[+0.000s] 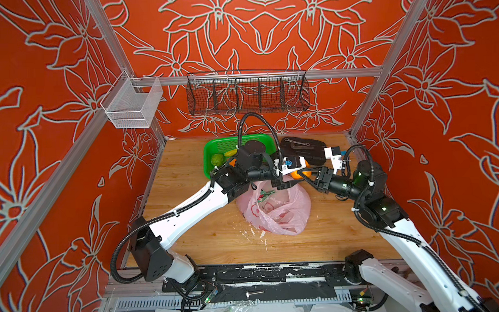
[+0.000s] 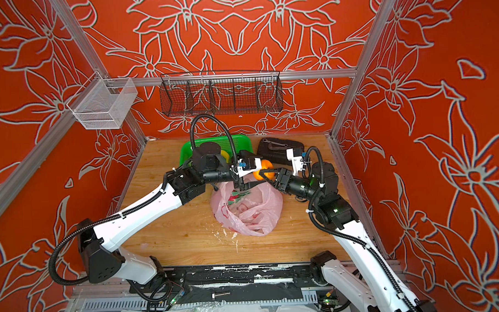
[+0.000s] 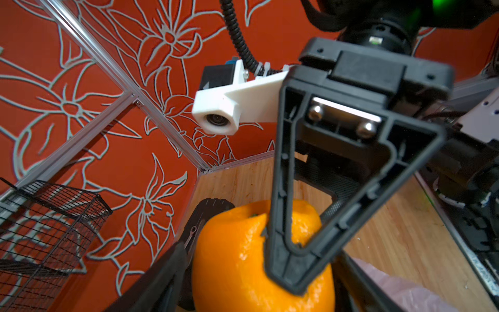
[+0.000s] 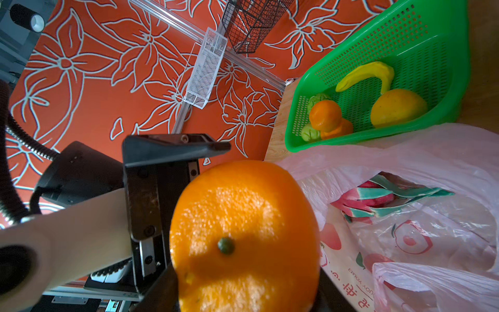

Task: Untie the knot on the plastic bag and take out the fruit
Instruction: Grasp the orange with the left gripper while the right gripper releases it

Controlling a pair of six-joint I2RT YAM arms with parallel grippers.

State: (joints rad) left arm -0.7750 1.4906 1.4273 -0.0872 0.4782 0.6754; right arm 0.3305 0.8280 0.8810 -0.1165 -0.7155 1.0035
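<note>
- The right hand (image 1: 302,172) is clenched on an orange (image 4: 243,229). One of its fingers (image 3: 280,189) presses a dent into the peel, and the fruit is held above the far rim of the bag.
- The left hand (image 1: 293,179) meets it from the opposite side, its fingers (image 4: 175,147) flanking the same orange. I cannot tell whether they press on it or stand just off it.
- Beneath both hands, the plastic bag (image 1: 276,213) lies in the middle of the worktop (image 1: 202,238). Its mouth gapes open and a dragon fruit (image 4: 378,200) rests inside.
- Beyond the bag, at the far edge left of middle, a green basket (image 1: 208,161) holds a second orange (image 4: 325,114), a yellow round fruit (image 4: 397,108), green fruits (image 4: 310,133) and a banana (image 4: 364,74).
- A black case (image 1: 311,148) sits at the far edge, just right of the basket.
</note>
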